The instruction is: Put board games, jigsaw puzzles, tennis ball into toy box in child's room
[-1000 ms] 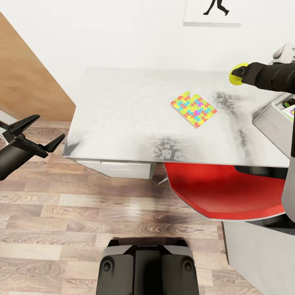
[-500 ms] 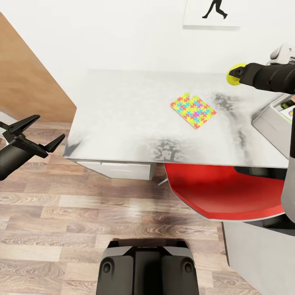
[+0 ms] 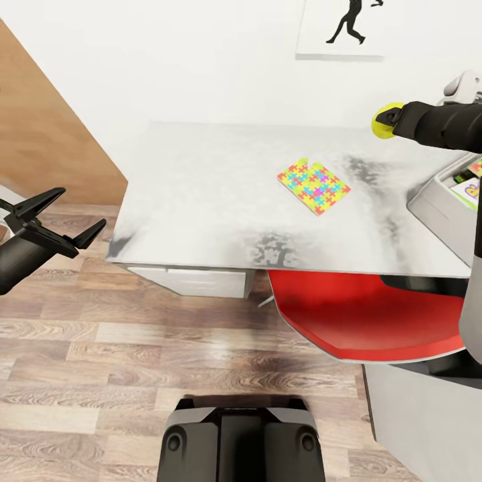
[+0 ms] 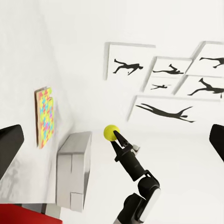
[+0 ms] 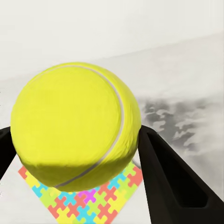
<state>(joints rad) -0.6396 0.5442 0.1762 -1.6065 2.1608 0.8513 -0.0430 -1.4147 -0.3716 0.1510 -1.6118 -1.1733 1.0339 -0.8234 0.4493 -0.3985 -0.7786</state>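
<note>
The tennis ball (image 3: 385, 120) is held clamped between the fingers of the right pincer (image 3: 389, 121), raised above the far right part of the desk (image 3: 201, 194). The toy box (image 3: 445, 201) lies just to the right of and nearer than the ball, at the desk's right edge, so a short carry rightward and toward the robot is judged sufficient. One jigsaw puzzle (image 3: 314, 185) is seen flat on the desk, to the left of the ball. The left pincer (image 3: 53, 217) is spread wide and empty, well apart over the floor (image 3: 134, 361).
</note>
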